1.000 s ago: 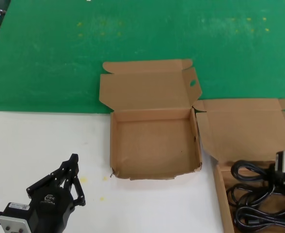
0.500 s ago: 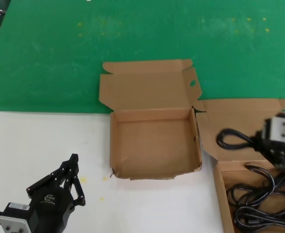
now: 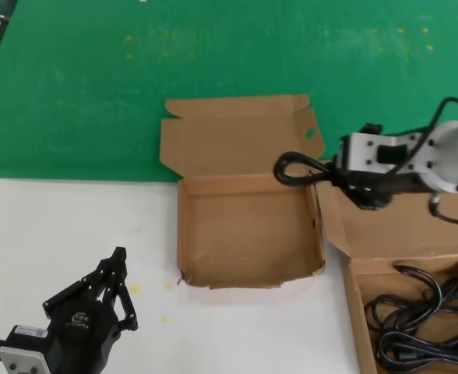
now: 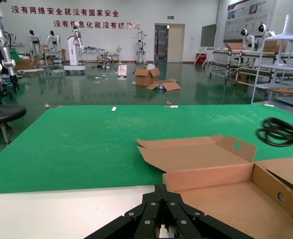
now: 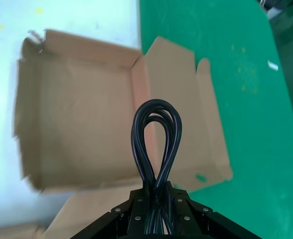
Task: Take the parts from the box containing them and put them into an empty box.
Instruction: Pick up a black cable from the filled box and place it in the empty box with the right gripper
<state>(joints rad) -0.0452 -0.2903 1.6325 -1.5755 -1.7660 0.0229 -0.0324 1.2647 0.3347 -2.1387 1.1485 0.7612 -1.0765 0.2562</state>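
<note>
Pinching a looped black power cord (image 3: 301, 169), the right pincer (image 3: 339, 176) holds it above the empty box's (image 3: 248, 234) rear right corner. Remaining cords (image 3: 416, 312) lie in the source box (image 3: 352, 292). Left pincer (image 3: 118, 282) rests on the white surface (image 3: 58, 234), apparently pressed together.

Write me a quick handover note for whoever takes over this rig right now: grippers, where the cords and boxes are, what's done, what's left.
Right gripper: shut on a looped power cord, held in the air at the empty box's far right corner.
Left gripper: parked over the white table, idle.
Source box: other cords inside.
Done: nothing delivered yet.
Left: drop this cord in, then fetch the rest.
</note>
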